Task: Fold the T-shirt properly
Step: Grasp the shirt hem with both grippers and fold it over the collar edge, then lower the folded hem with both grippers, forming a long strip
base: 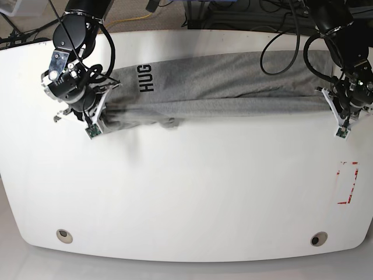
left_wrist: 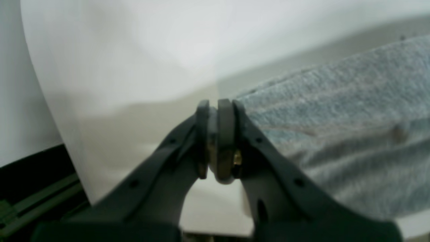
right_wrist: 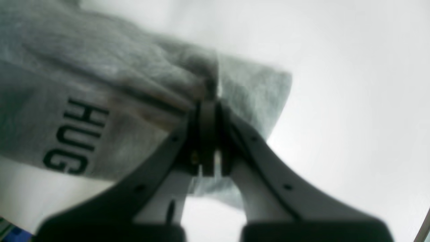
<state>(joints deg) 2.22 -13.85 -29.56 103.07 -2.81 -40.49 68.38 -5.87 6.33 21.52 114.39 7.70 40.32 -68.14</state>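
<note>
The T-shirt (base: 221, 87) is laid out long across the far half of the table (base: 186, 192), from near the far left corner to near the far right corner as seen from the base view. It is light grey, and black letters (base: 146, 77) can be seen near its left end. A long fold is already made in it, and its near edge is bunched and stretched tight between the two arms.

The right gripper (right_wrist: 209, 107) is pressed together on a thick bunch of cloth at the end with the letters. The left gripper (left_wrist: 216, 104) is pressed together too. Grey cloth is seen right beside it, touching one side. The base view shows the far end of the shirt drawn up to it, so a thin edge is most likely pinched, but cloth between the pads cannot be made out.

The shirt is judged to be soft, light and floppy. It will sag in the middle if it is lifted, and it will wrinkle if it is pushed. It is not slippery and cannot break. It is best held at its two ends, through all the layers, and kept tight while it is moved. A thin pinch could slip out.

A red mark (base: 347, 182) is seen near the right edge of the table.
</note>
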